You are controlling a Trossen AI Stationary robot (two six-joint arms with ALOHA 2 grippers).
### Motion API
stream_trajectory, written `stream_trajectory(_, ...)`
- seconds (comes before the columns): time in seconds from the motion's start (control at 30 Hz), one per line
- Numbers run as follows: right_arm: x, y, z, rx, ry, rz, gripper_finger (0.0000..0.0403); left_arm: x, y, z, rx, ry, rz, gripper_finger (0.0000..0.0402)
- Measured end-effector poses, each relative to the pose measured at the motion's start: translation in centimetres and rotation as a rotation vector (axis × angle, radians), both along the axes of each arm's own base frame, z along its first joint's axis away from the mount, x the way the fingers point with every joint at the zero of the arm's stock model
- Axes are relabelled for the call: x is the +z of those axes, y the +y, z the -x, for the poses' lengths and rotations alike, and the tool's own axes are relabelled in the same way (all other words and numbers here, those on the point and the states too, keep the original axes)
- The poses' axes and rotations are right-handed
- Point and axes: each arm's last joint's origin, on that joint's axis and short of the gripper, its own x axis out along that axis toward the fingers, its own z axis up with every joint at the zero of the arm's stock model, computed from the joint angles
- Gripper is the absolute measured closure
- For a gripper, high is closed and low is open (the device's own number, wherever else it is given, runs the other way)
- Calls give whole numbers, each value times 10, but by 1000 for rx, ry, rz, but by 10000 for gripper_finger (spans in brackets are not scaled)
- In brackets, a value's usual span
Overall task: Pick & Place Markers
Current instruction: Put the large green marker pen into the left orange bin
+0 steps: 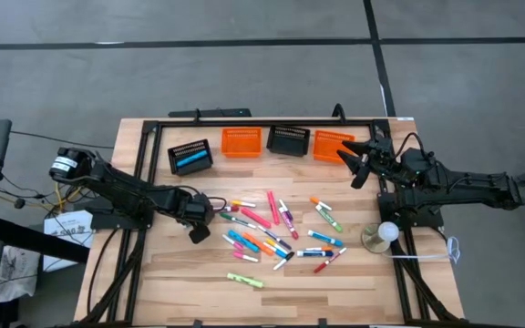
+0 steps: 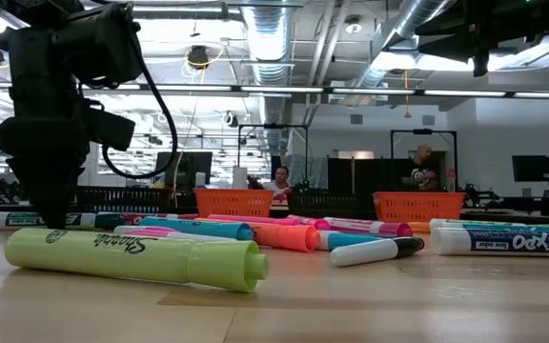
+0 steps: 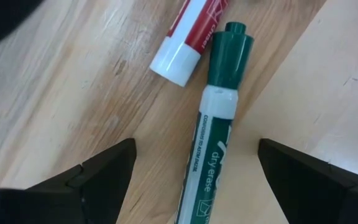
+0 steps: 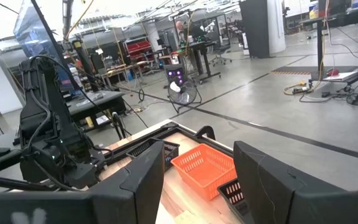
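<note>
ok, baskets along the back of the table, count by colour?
Orange baskets: 2
Black baskets: 2
Total: 4

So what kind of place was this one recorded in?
Probably a robotics lab or workshop: exposed ceiling ducts, a bare concrete floor, and workbenches crowded with equipment beyond the wooden table.

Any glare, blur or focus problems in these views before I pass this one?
Low view: the yellow-green Sharpie up front is readable, the ceiling lights behind glare, and the arm on the left is a dark silhouette. Left wrist view: the green dry-erase marker is sharp, the left gripper soft-edged. High view: evenly lit, markers tiny. Right wrist view: glare at the upper left.
</note>
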Motion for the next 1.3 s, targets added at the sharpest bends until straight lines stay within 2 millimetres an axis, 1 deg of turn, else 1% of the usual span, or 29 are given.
stream_trajectory(0.2,0,0,0,0,0,0,219,0,0,0,1,-2,-3,60)
stream_trajectory(0.33,0,0,0,0,0,0,219,0,0,0,5,-3,-6,76)
stream_trajectory(0.93,0,0,0,0,0,0,219,-1,1,0,23,-3,-33,235)
stream_trajectory(1.2,0,0,0,0,-4,-7,219,-1,1,1,19,11,-2,315)
stream_trajectory(1.3,0,0,0,0,-4,-7,219,-1,0,1,18,15,10,335)
